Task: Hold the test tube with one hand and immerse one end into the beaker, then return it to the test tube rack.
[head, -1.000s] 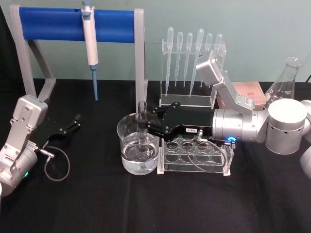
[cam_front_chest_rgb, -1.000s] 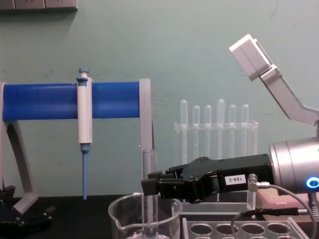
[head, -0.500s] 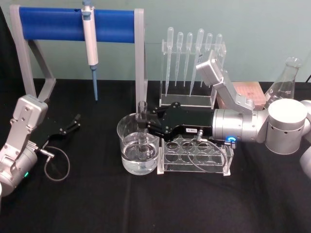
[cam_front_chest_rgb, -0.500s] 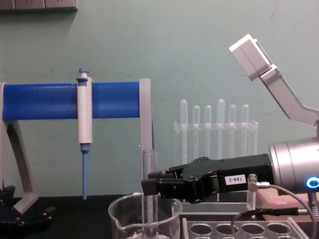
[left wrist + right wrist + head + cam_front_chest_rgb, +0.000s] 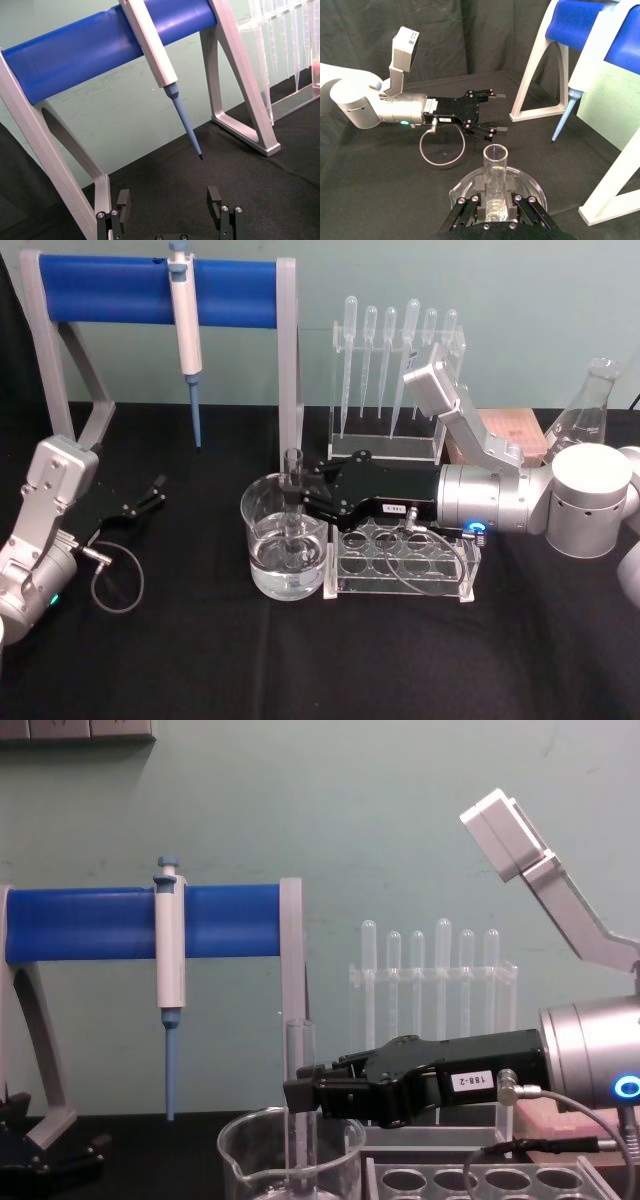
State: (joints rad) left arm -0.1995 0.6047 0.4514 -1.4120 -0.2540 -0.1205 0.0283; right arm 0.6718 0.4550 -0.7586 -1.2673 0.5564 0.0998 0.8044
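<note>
The test tube (image 5: pixel 292 464), a clear glass cylinder with an open rim, stands upright between the fingers of my right gripper (image 5: pixel 303 498), which pinch it at about mid-height. Its rounded lower end hangs below my fingertips and reaches into the clear liquid in the beaker (image 5: pixel 262 565). The beaker is wide, smooth glass with a pouring spout and sits directly under my fingertips on the black cloth (image 5: pixel 300 660). Under my palm, right beside the beaker, is the clear plastic test tube rack (image 5: pixel 400 562) with its round open holes. Above the tube's rim is open air. Beyond my fingertips, well apart across bare cloth, my left gripper (image 5: pixel 157 490) rests with its fingers spread. Behind my right gripper stand frosted plastic pipettes (image 5: pixel 411 350) and a white-and-blue pipettor (image 5: pixel 184 320) hung on a blue bar (image 5: pixel 110 290).
</note>
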